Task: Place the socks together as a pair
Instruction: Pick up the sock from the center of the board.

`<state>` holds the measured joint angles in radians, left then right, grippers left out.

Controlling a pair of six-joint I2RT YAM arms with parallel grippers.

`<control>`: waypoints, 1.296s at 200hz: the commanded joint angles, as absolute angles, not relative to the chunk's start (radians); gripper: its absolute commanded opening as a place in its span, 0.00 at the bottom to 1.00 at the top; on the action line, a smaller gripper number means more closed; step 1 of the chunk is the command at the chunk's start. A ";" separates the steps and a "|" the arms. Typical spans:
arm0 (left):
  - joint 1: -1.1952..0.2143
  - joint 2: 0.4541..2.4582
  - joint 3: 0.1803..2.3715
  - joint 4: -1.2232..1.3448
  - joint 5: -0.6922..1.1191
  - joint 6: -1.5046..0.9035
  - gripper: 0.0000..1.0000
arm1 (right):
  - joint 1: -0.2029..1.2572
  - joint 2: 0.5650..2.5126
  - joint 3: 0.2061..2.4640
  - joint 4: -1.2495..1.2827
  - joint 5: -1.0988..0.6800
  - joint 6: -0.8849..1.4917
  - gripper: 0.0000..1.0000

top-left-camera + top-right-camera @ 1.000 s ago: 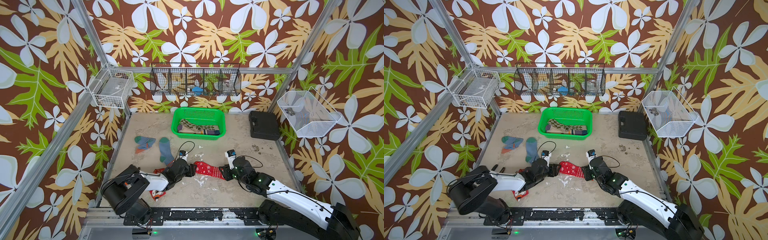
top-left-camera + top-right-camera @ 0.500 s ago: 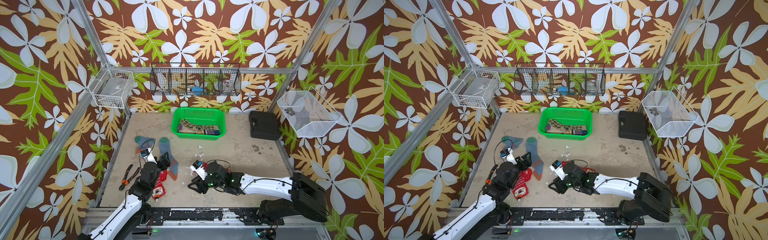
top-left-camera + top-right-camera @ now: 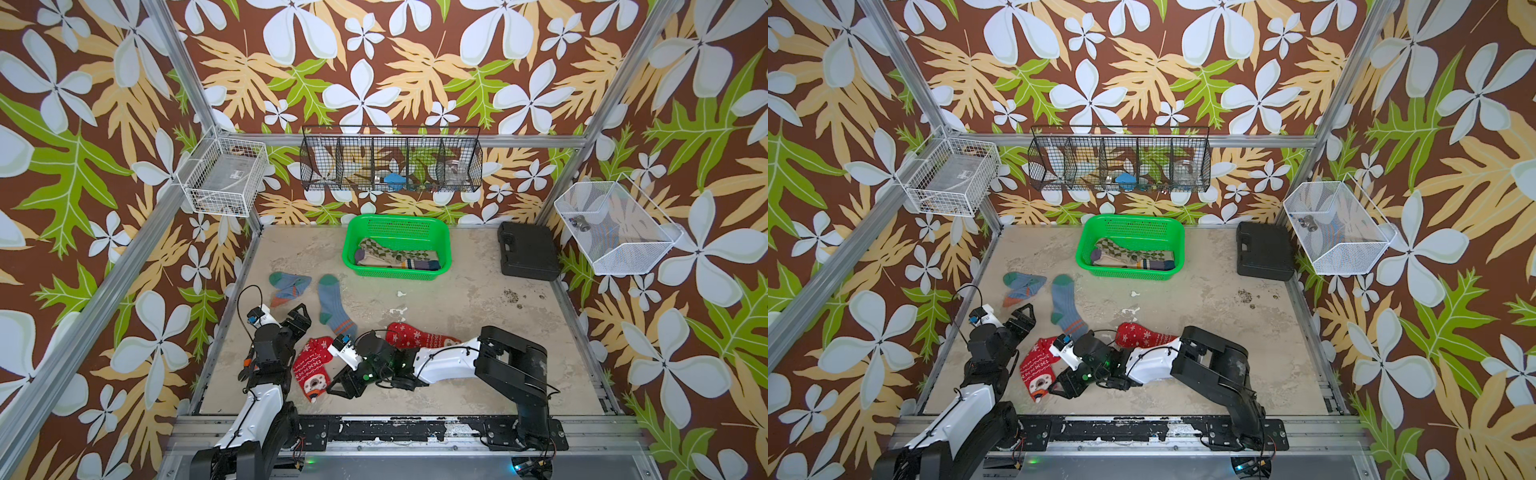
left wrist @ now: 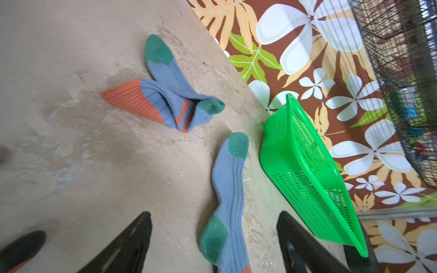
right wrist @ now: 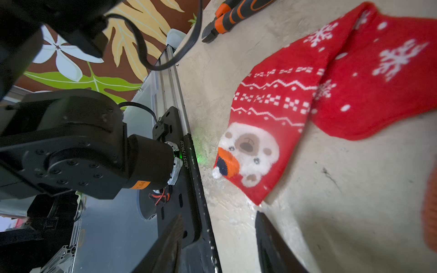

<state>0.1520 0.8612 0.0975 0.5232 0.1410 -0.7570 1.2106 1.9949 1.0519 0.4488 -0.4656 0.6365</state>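
Observation:
Two red snowflake socks lie near the front: one folded, with a bear face, (image 3: 309,365) (image 5: 267,123), and one (image 3: 415,337) partly under my right arm. Two blue-grey socks with green toes lie at the left: one crumpled (image 3: 289,286) (image 4: 165,94), one flat (image 3: 332,305) (image 4: 228,179). My left gripper (image 3: 299,318) (image 4: 212,245) is open, hovering by the flat sock's heel and holding nothing. My right gripper (image 3: 340,384) (image 5: 220,245) is open and empty, low on the table just beside the bear sock's cuff.
A green basket (image 3: 395,272) at the back holds argyle and striped socks. A black case (image 3: 525,251) sits at the back right. Orange-handled pliers (image 5: 236,11) lie near the left arm. Wire baskets hang on the walls. The front rail (image 5: 189,165) is close to my right gripper.
Both grippers have left the red sock they flanked mid-table. The left arm swung left towards the blue-grey socks and opened wider. The right arm swung left to the bear sock.

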 commanded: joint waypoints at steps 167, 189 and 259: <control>0.160 0.783 0.144 0.527 0.325 -0.751 0.83 | 1.125 1.842 1.074 0.102 -0.410 0.523 0.00; 0.159 0.766 0.160 0.513 0.361 -0.748 0.83 | 1.075 1.691 0.982 -0.028 -0.408 0.451 0.00; 0.121 0.800 0.172 0.525 0.409 -0.739 0.83 | 0.674 1.294 0.618 -0.135 -0.384 0.387 0.00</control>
